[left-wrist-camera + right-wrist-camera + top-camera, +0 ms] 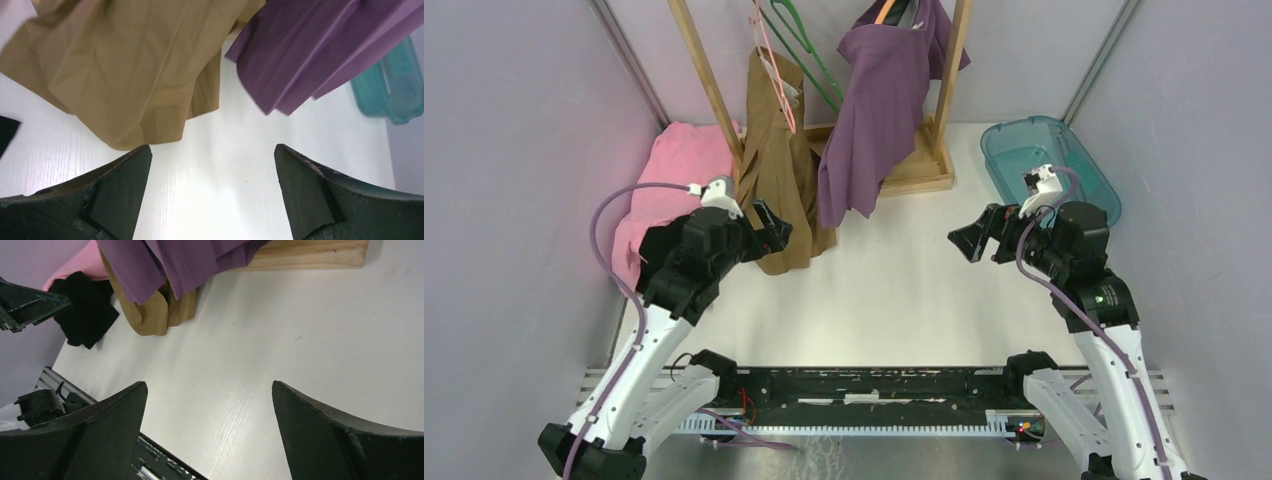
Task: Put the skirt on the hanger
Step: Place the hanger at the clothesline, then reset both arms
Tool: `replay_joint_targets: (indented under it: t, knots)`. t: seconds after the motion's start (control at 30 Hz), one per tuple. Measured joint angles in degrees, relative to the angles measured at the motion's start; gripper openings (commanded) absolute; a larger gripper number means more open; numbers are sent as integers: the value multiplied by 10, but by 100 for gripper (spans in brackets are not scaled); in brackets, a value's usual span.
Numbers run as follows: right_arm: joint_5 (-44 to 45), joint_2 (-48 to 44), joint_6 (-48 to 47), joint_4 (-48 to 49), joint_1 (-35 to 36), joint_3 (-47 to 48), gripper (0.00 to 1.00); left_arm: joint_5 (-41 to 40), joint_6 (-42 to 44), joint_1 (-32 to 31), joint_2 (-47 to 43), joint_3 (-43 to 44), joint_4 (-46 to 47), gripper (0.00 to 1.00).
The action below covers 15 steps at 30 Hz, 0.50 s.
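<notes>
A tan skirt [779, 180] hangs from a pink hanger [774, 75] on the wooden rack [709, 80], with its hem reaching the table. Beside it a purple skirt [879, 110] hangs from an orange hanger [884, 12]. My left gripper [774, 228] is open and empty, just in front of the tan skirt's [125, 65] lower edge and not touching it. The purple skirt [320, 45] hangs to its right. My right gripper [969, 243] is open and empty over the bare table, apart from both garments [155, 315].
An empty green hanger [809, 50] hangs on the rack between the two skirts. A pink cloth [674, 180] lies heaped at the far left by the wall. A teal bin [1049, 165] stands at the back right. The rack's wooden base [310, 252] lies behind the skirts.
</notes>
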Motion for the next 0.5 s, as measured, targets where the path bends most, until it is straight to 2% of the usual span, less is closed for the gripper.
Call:
replay_joint_targets:
  t: [0.13,0.3,0.4,0.5]
  knots:
    - [23,-14,-3,9,2,-50,100,8,0,0,3,-69,51,99]
    - [73,-3,-9,38,3,-70,100,-5,4,0,31,-80,117,99]
    - [149,-9,-36,76,3,-83,100,-53,21,0,31,-91,163,99]
    - [237,-29,-62,143,3,-138,100,-120,46,0,19,-141,228,99]
